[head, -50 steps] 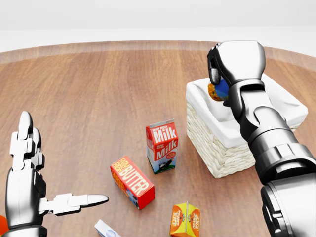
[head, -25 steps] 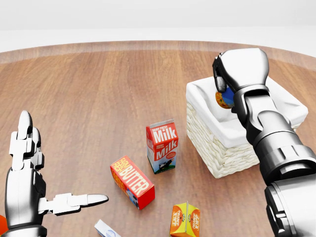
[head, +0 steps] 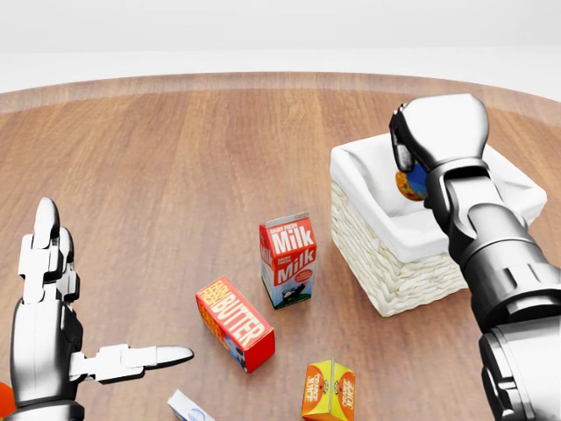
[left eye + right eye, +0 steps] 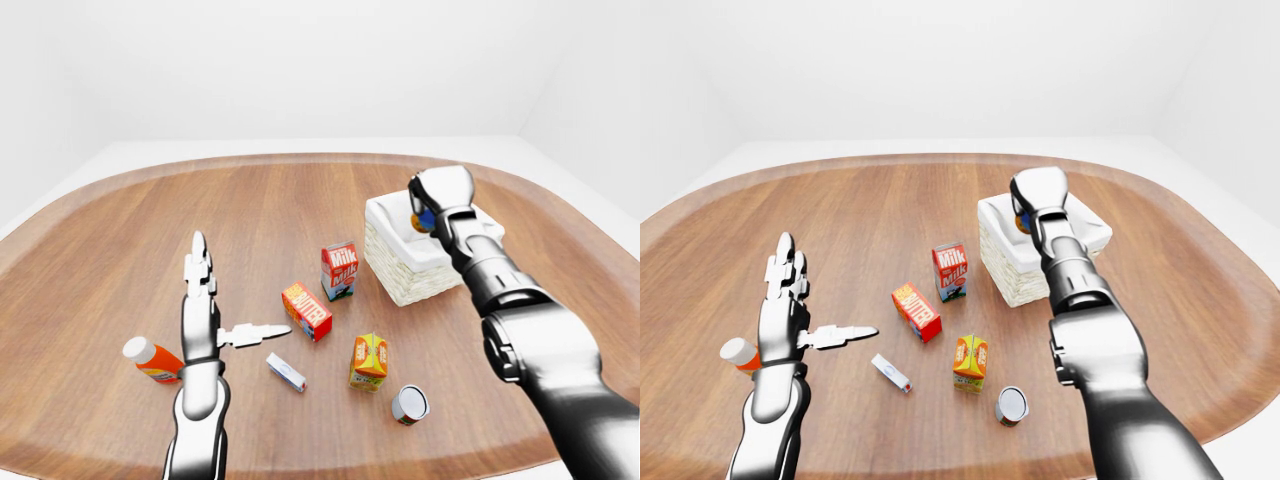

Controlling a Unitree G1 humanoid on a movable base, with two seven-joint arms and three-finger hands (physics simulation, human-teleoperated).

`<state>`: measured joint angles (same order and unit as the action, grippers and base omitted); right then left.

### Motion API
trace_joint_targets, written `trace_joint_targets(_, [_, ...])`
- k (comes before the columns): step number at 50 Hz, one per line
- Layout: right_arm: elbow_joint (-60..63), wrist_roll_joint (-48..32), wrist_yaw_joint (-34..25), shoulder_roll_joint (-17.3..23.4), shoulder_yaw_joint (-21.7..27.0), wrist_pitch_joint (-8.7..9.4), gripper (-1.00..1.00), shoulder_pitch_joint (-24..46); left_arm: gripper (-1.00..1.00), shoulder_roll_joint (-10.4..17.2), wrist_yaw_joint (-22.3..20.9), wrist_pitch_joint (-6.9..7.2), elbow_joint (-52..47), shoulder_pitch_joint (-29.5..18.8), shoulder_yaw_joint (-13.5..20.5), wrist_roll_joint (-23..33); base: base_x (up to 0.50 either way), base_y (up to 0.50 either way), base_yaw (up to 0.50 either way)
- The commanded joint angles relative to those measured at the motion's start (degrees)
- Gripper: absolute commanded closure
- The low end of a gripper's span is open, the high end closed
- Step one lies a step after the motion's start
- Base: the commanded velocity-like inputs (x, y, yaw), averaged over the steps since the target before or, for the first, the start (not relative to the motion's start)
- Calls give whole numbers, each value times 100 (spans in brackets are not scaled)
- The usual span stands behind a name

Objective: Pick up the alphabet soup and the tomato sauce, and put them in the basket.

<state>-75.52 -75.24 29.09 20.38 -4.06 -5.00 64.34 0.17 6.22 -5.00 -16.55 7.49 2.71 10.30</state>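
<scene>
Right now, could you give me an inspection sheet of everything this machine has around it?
Surface: rectangular wooden table, pale rim.
Job's things: white-lined wicker basket; a blue and orange can held above its opening; a second can lies on the table near the bottom of the left-eye view.
Clutter: milk carton, butter box, orange juice carton, small white box, orange bottle with white cap.
Robot hands: right robot hand closed on the can; left robot hand open, fingers spread.
Cables: nothing seen.
Surroundings: plain white walls and floor.
</scene>
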Motion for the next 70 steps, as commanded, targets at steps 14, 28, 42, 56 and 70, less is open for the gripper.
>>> trace_joint_targets(14, [60, -126, 91, 49, 45, 0, 100, 76, -100, 2, 18, 0, -21, -28, 30, -34, 0, 0, 0])
trace_joint_targets(28, [30, -143, 66, 44, 36, 0, -100, 34, -100, 3, 15, 0, -18, -36, 27, -30, 0, 0, 0])
trace_joint_targets(42, [43, -125, 16, 60, 44, 0, -100, 24, -100, 2, 24, 0, 40, -18, 21, -19, 0, 0, 0])
trace_joint_targets(56, [157, -8, -33, 125, 112, 0, -100, 358, -100, 1, 18, 0, 4, -10, 17, -15, 0, 0, 0])
trace_joint_targets(70, [235, 1227, 33, 157, 519, 0, -100, 508, -100, 0, 20, 0, 4, -10, 17, -14, 0, 0, 0])
